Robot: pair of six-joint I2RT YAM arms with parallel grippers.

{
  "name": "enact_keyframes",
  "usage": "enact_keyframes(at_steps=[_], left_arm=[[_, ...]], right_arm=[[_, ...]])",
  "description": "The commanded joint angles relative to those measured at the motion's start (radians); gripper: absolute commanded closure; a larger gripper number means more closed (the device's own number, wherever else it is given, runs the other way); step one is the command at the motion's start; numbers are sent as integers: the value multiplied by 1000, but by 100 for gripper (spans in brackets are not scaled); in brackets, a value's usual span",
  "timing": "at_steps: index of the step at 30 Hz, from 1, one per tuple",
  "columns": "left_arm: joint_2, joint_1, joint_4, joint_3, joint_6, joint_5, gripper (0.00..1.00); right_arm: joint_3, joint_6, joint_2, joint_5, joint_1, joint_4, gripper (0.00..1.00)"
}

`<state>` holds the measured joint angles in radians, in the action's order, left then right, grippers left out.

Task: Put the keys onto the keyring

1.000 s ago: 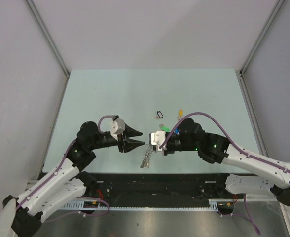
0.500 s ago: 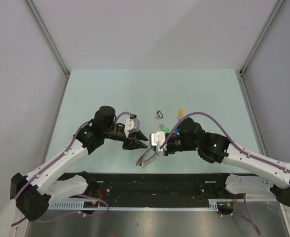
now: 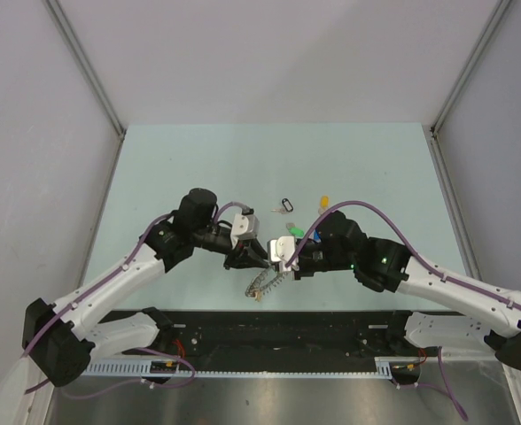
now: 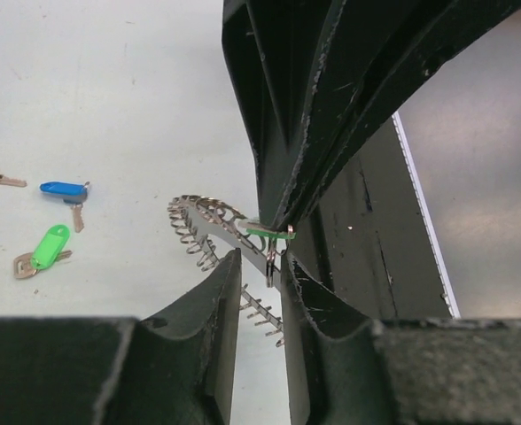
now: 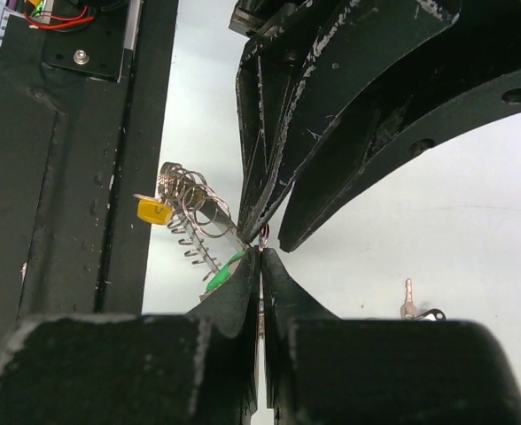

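My right gripper [image 3: 281, 263] [image 5: 260, 252] is shut on the rim of the keyring [image 3: 263, 282] [image 5: 190, 199], a silver coiled ring that slants down to the left. An orange key tag [image 5: 154, 211] hangs on the ring, and a green tag [image 5: 221, 270] sits beside the right fingers. Tip to tip with it is my left gripper [image 3: 259, 258] [image 4: 260, 261]. Its jaws stand narrowly apart, with a small metal ring [image 4: 269, 258] between the tips. Loose keys lie behind on the table: black [image 3: 285, 205], yellow [image 3: 323, 202], green [image 3: 296, 232] [image 4: 48, 248] and blue [image 3: 316, 235] [image 4: 64, 189].
The black base rail [image 3: 278, 336] [image 4: 367, 230] runs along the table's near edge, right under the keyring. Grey walls enclose the pale green table [image 3: 198, 168] on three sides.
The left arm has swung in toward the right gripper's tips and its jaws have narrowed. The keyring has tilted further to the left. The right arm has stayed put.
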<state>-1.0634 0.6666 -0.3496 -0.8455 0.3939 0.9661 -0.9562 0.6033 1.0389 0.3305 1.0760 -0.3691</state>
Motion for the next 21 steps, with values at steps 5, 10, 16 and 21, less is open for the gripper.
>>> enact_keyframes(at_steps=[5,10,16,21], left_arm=[[-7,18,-38,-44,33,74,96],[29,18,-3,-30,-13,21,100],[158,5,211,65,-185,-87,100],[250,-2,412,161,-348,-211,100]], right_arm=[[-55,3,-4,8,1,42,100],[-56,-7,-28,-19,1,22,100],[-55,-25,-57,-41,1,-13,100],[-47,-37,-46,-41,2,-8,100]])
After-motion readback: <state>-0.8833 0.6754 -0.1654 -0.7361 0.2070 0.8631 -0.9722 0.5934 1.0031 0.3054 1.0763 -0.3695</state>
